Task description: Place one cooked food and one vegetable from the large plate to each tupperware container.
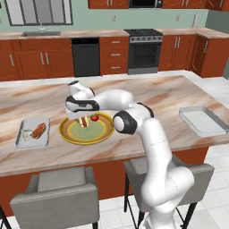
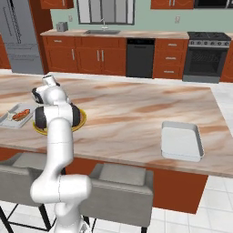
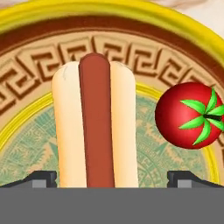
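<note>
The large plate with its yellow rim lies on the island in front of me; in the right base view my arm hides much of the plate. On it are a hot dog in a bun and a red tomato just to its right. My gripper hangs open right over the near end of the hot dog, one fingertip on each side, holding nothing. One tupperware container left of the plate holds a hot dog and a pale vegetable. The other container is far right.
Two grey stools stand at the island's near edge. Cabinets, a dishwasher and an oven line the far wall. The marble countertop stretches wide between the plate and the right container.
</note>
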You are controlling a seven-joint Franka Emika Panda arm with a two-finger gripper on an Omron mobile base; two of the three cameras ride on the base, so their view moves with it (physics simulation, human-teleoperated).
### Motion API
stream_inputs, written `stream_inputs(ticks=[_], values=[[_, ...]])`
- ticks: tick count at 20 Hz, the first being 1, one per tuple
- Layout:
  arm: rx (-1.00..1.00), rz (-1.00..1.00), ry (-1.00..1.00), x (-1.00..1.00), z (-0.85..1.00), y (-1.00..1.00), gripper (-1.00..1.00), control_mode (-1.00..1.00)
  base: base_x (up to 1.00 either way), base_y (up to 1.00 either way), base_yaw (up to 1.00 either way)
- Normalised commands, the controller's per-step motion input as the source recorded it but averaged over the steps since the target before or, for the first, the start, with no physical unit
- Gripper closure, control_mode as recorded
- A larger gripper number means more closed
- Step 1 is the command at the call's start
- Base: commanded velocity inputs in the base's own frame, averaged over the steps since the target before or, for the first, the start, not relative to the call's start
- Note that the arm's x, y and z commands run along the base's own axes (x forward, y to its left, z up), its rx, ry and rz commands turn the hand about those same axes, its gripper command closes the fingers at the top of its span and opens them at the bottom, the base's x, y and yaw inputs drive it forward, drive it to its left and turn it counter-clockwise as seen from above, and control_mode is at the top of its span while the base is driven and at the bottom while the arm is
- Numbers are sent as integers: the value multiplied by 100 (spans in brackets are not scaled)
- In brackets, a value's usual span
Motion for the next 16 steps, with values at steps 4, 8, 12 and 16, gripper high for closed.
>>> stream_inputs(ticks=[4, 8, 12, 16], values=[[-1, -18, 5, -11, -27, 0, -100, -100, 0, 0, 0], [-2, -3, -2, 22, -14, 7, -100, -100, 0, 0, 0], [0, 0, 0, 17, -30, 0, -100, -100, 0, 0, 0], [0, 0, 0, -1, -34, 0, -100, -100, 0, 0, 0]])
